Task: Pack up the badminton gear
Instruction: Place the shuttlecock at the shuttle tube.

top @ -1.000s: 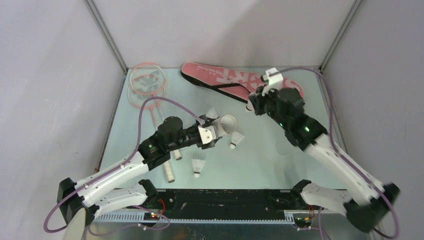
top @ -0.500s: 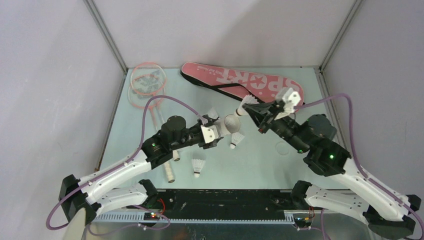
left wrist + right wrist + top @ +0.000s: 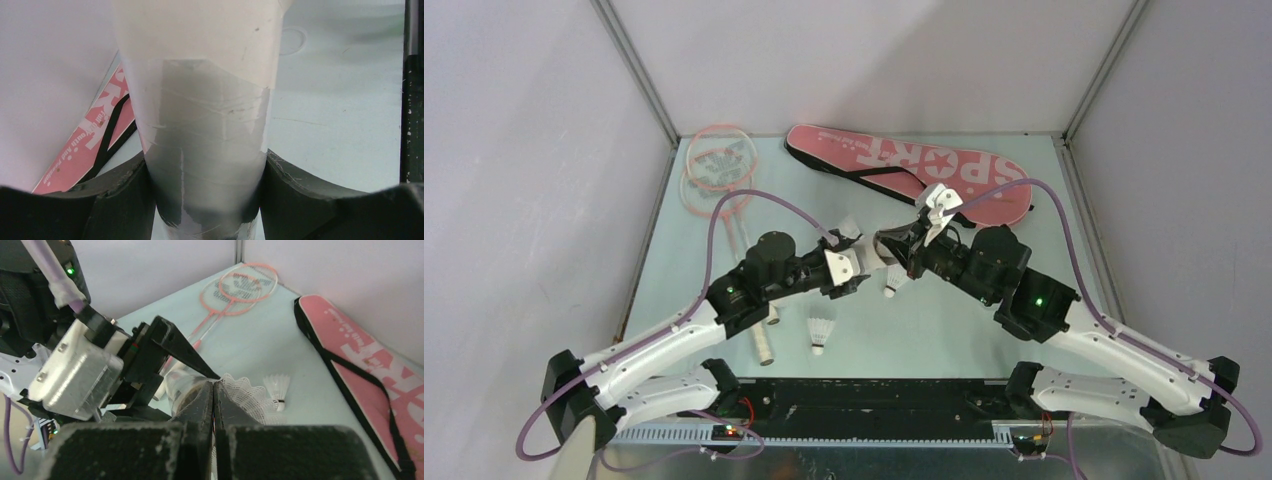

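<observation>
My left gripper (image 3: 856, 268) is shut on the long white tube (image 3: 200, 100), holding it off the table with its open mouth (image 3: 185, 385) towards the right arm. My right gripper (image 3: 904, 246) is shut on a white shuttlecock (image 3: 245, 397), held right at the tube's mouth. Three more shuttlecocks lie on the table: one (image 3: 822, 330) in front, one (image 3: 895, 281) under the grippers, one (image 3: 849, 227) behind the tube. Two pink rackets (image 3: 715, 168) lie at the far left. The pink "SPORT" bag (image 3: 914, 163) lies along the back.
The rackets' white handles (image 3: 763, 343) reach towards the left arm. A clear round lid (image 3: 990, 297) lies on the table right of centre. Grey walls close the table on the left, back and right. The black rail (image 3: 874, 395) runs along the near edge.
My right arm has swung left from over the bag, carrying the shuttlecock to the tube's mouth. My left arm has kept the tube almost still.
</observation>
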`<state>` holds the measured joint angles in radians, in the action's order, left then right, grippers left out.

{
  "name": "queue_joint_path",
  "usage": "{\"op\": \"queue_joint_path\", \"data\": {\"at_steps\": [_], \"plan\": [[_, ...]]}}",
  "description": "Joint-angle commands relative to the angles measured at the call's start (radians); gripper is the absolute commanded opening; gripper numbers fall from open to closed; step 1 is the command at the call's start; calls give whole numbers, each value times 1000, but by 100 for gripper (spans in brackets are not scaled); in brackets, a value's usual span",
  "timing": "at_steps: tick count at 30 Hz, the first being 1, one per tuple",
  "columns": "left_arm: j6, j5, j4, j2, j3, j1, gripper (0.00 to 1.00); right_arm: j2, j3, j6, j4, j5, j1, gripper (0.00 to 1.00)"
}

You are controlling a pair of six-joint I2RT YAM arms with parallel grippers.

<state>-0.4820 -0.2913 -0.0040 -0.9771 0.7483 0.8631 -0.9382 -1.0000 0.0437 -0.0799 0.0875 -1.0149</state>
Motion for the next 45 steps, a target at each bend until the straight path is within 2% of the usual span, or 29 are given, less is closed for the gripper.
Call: {"op": "queue_joint_path", "data": {"at_steps": [1,8,12,16,17,21,22,26,31,35,38,40,41,45], "plan": [[63,-14,62,36,-5,4,38,29,35,115,46,-1,-4,0],[75,-32,84,37,-10,3,35,30,45,208,34,-4,0,0],[66,-54,84,39,-13,2,34,30,44,305,-21,-15,49,0],[47,-94,83,55,-20,3,34,39,44,405,-82,-125,143,1],[44,-100,84,58,-20,2,34,39,44,417,-87,-209,160,2],[35,-115,97,69,-26,3,34,24,45,458,-84,-317,208,14],[33,-114,97,70,-25,4,34,21,45,456,-84,-337,208,22],[26,-104,78,66,-13,2,34,18,15,425,-124,-345,210,44],[22,-100,75,63,-13,3,34,63,-29,364,-163,-339,211,64],[18,-98,66,73,-15,3,34,103,-44,329,-148,-371,212,76],[11,-99,64,80,-20,2,34,143,-55,305,-147,-374,215,82],[4,-102,56,83,-21,3,34,172,-66,290,-156,-348,217,89],[-1,-104,51,87,-21,4,34,182,-68,284,-161,-315,217,96],[-17,-115,32,94,-21,3,34,217,-83,250,-242,-185,221,99]]}}
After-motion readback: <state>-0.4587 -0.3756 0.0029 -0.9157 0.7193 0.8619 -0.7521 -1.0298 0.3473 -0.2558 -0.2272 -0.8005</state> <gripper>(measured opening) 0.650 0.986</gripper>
